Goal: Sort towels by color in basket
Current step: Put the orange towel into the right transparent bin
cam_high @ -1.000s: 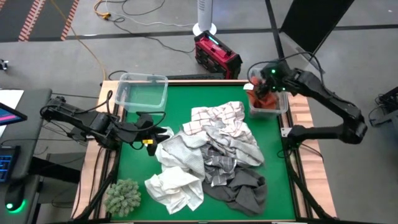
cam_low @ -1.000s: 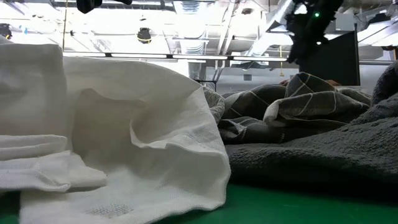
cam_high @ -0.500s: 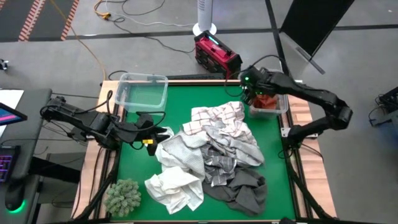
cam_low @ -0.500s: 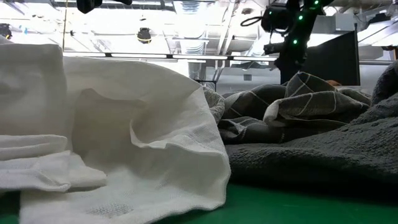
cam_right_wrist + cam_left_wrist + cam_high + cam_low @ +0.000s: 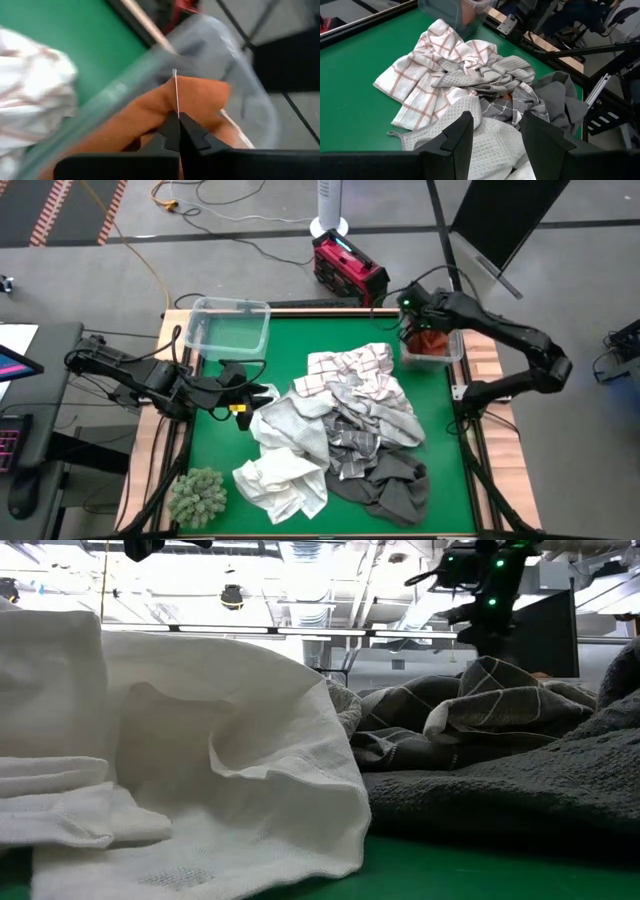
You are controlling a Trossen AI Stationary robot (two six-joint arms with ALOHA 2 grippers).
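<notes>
Right end effector (image 5: 418, 326) dipped slightly lower over right bin (image 5: 452, 356), fingers pressed together, nothing between them; orange towel (image 5: 200, 107) lies in that bin. Towel pile (image 5: 340, 435) mid-surface (image 5: 215, 445), unchanged. Left end effector (image 5: 262, 392) unmoved beside pile, fingers parted, empty. Left bin (image 5: 229, 325) empty. Low view: white towel (image 5: 190, 760) hides most of pile.

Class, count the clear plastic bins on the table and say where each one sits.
2. One clear bin stands empty at the table's far left corner. The other bin sits at the far right edge, holding a rust-orange towel, with the right gripper over it.
</notes>
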